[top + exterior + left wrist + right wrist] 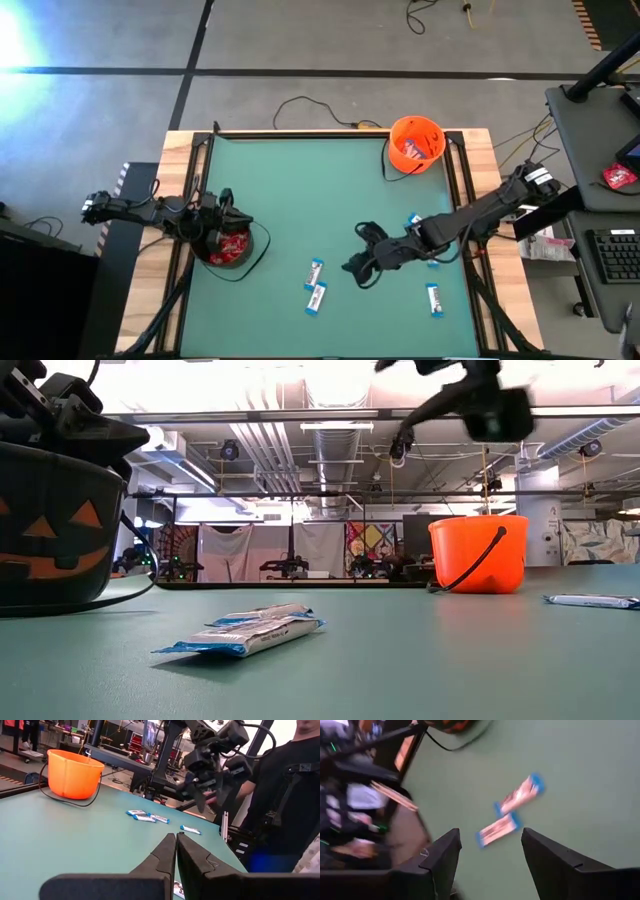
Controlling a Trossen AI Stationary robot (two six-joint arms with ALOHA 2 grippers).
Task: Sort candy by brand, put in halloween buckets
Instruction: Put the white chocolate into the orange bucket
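**Right gripper above loose bars**

The right gripper [358, 264], fingers spread and empty, hangs over the green table [300, 190]. Two white-and-blue bars [316, 285] lie just beside it. The left gripper [222, 205], clenched, sits over the black bucket [232, 250]. The orange bucket [416, 144] stands well apart.

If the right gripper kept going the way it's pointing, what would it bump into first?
Probably the two white-and-blue bars lying side by side on the table. The open right gripper points down at them, though how far away they are is hard to tell.
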